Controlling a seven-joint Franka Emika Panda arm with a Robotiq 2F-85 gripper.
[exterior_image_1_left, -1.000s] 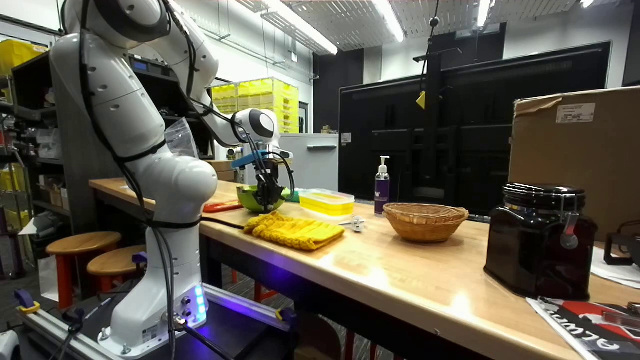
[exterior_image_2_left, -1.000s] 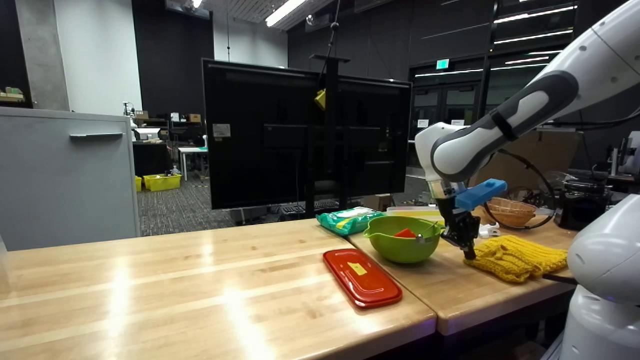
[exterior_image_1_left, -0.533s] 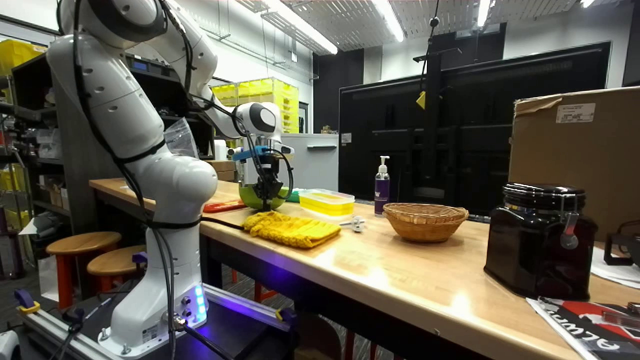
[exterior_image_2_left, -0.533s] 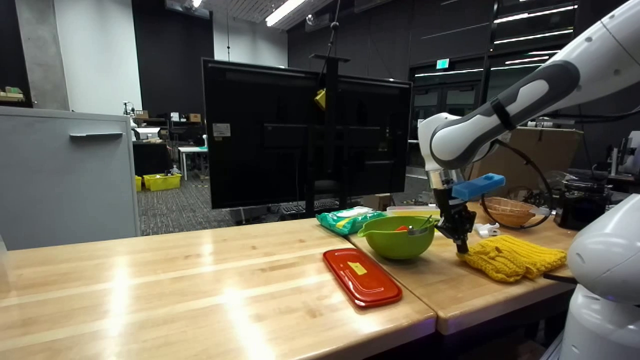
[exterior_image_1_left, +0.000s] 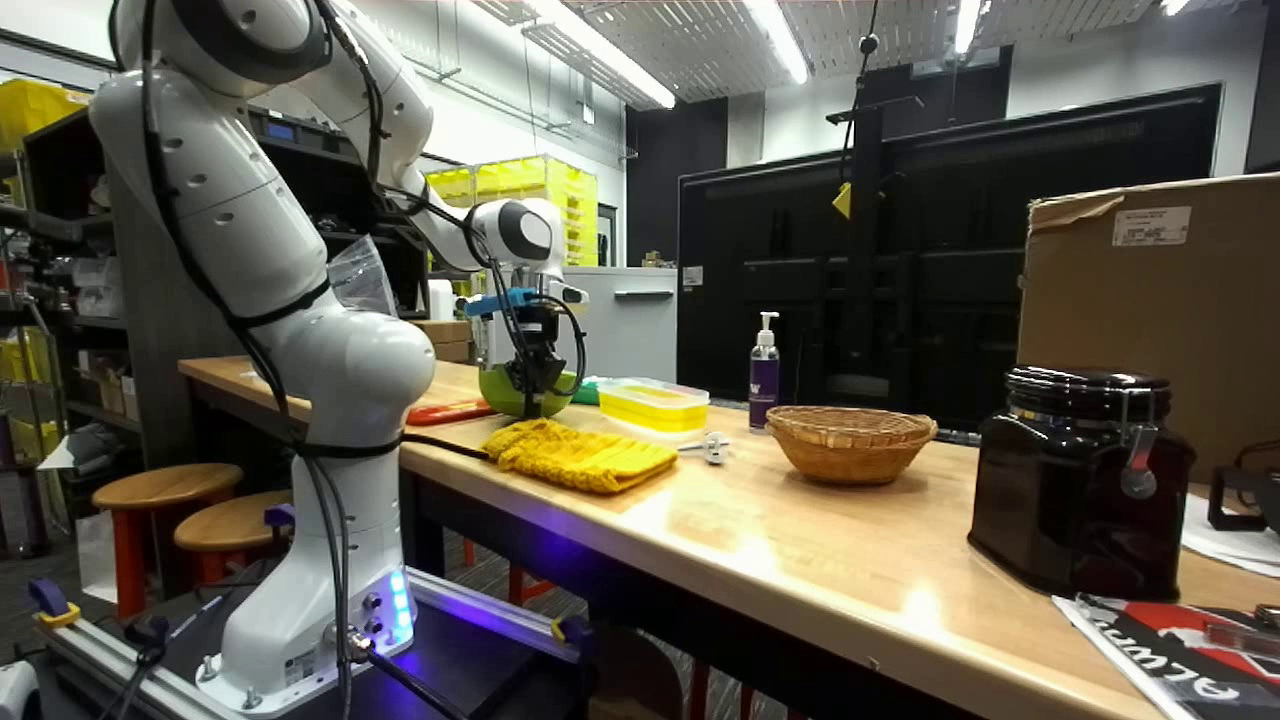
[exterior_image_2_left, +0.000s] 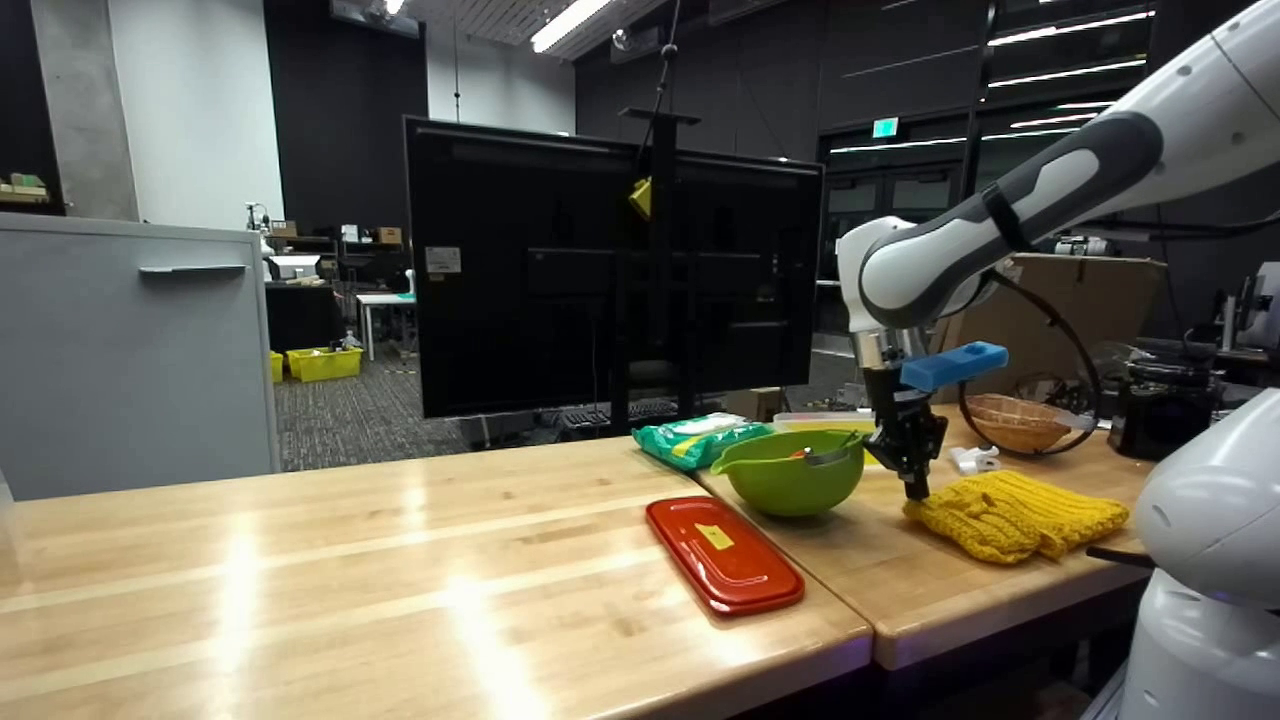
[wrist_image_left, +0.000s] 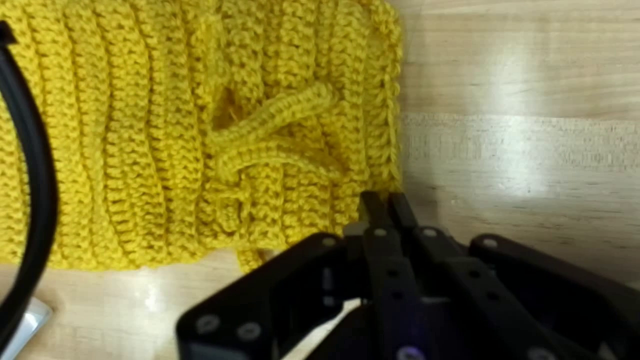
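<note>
A yellow knitted cloth (wrist_image_left: 140, 130) lies ribbed and rumpled on the worktop (exterior_image_1_left: 800, 540), and the gripper (wrist_image_left: 386, 199) points down at its corner, at four o'clock from the cloth's middle in the wrist view. The fingers are nearly together, only a thin slit between the tips, with yellow yarn showing in it. The gripper seems to have the edge nipped there, though the fingers themselves hide much of where they meet the yarn.

From the tips, two raised cords (wrist_image_left: 277, 115) stand off the knit toward ten o'clock; a short tab (wrist_image_left: 250, 259) pokes out past the edge at five o'clock from the cloth's middle.

The cloth looks light, soft and floppy, with little to break, and such thick, rough yarn should give the fingers good bite rather than slip. It would likely stretch and sag from any one pinch instead of lifting flat. The thick hem near a corner looks the best hold; the cords offer an easy pinch but would probably drag the knit out of shape, and a loose stitch could snag on a fingertip.

In an exterior view, a green bowl (exterior_image_2_left: 790, 487) sits near the tips at nine o'clock, with a red lid (exterior_image_2_left: 738, 572) at seven o'clock from the bowl. A white plug (exterior_image_2_left: 975, 460) lies just beside the cloth at eleven o'clock, and a wicker basket (exterior_image_2_left: 1010, 430) stands farther off at twelve.
</note>
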